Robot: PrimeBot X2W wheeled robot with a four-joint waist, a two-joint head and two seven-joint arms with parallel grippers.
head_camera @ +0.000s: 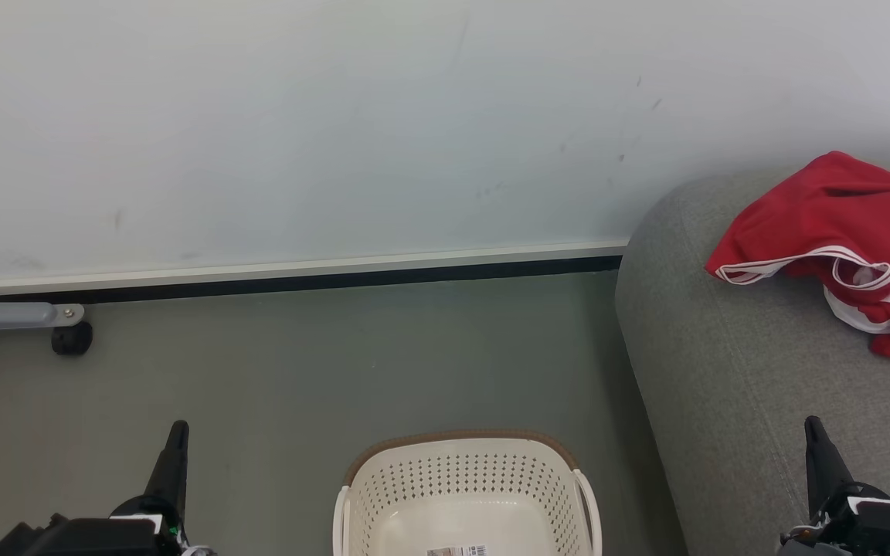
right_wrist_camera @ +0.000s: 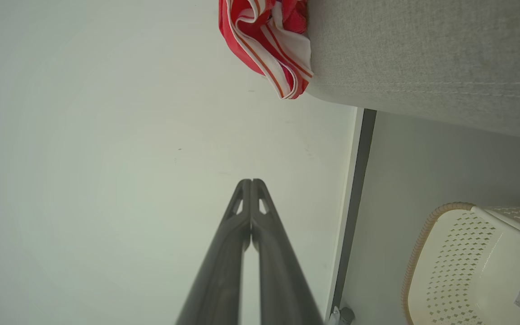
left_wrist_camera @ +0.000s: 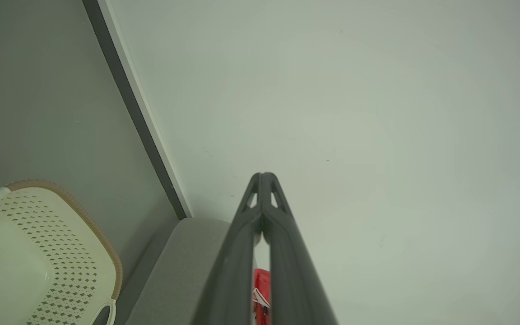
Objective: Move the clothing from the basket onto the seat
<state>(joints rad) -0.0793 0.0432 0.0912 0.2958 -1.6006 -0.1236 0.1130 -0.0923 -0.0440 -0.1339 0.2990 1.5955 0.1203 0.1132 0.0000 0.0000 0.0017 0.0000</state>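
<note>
Dark and thin, the left gripper [head_camera: 175,444] and the right gripper [head_camera: 816,439] are both pinched shut, holding nothing. Between them, on the grey floor [head_camera: 298,371], sits the cream-white plastic basket [head_camera: 460,472] with little holes; the part I can see has no clothes in it. The soft red-and-white clothing [head_camera: 823,216] lies on the big grey cloth sofa [head_camera: 723,378]. The job looks done.

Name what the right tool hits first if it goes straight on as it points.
Probably the pale wall: the shut right tool aims at it, the clothing lying off its line. Depth is unclear.
</note>
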